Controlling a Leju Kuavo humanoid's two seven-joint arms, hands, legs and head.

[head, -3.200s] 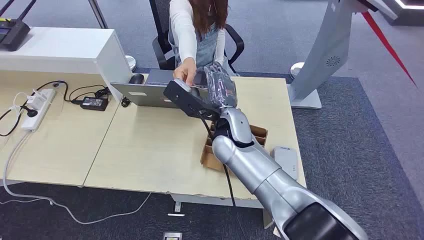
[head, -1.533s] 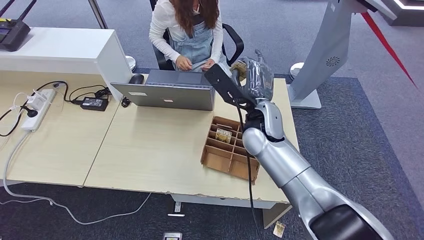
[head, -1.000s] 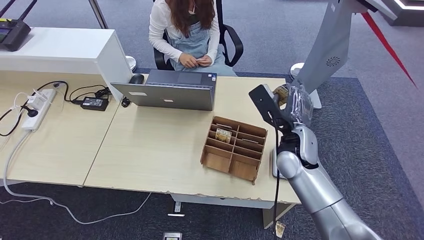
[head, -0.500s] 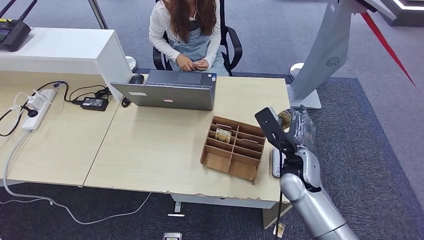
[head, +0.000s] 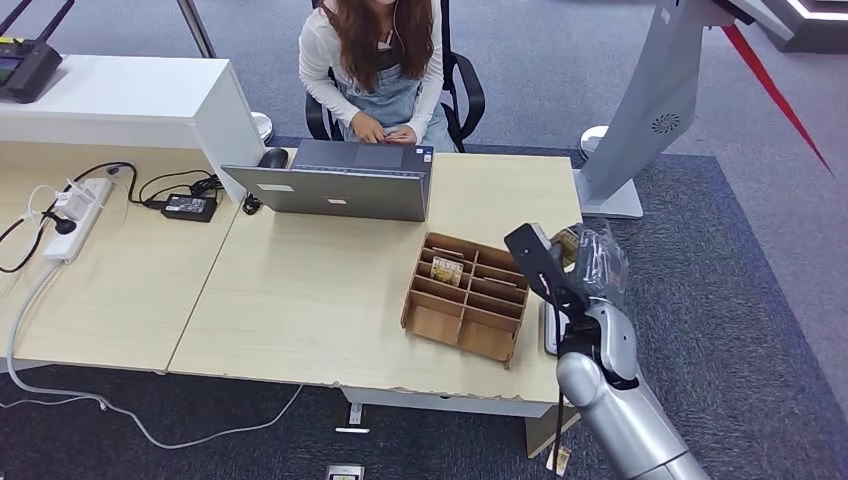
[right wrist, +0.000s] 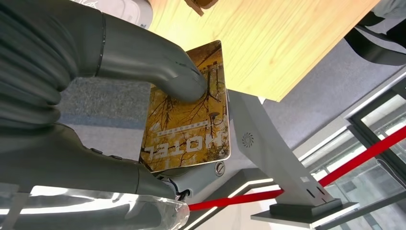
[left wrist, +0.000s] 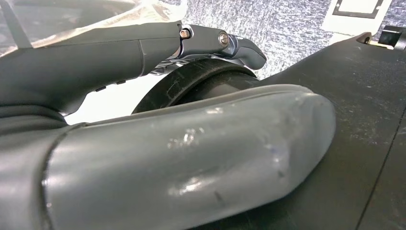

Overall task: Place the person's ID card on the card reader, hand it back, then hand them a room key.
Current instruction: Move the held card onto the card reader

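The yellow hotel card printed with autumn trees (right wrist: 189,110) sits pinched between the thick grey thumb and the darker fingers of the robot's right hand (head: 585,262), held up in the air over the right edge of the pale wooden table (head: 300,290). In the right wrist view the word HOTEL reads across it, but whether it is the person's ID card or the room key I cannot tell. The hand hovers just past the brown cardboard divider box (head: 468,297), where another card of the same look (head: 447,270) stands in one compartment, and above the flat grey card reader (head: 549,330), which peeks out beside the silver forearm.

The person in the white top and denim dungarees (head: 380,70) sits across the table behind the open grey laptop (head: 335,180), hands together at their lap; whether they hold the ID card I cannot tell, it is too small.

As I judge it, the key is still to be handed over; whether the ID card has first to go on the reader and back to the person I cannot tell.

The left hand (left wrist: 158,158) hangs low near dark parts of the robot; its fingers look curled in, with nothing in them.
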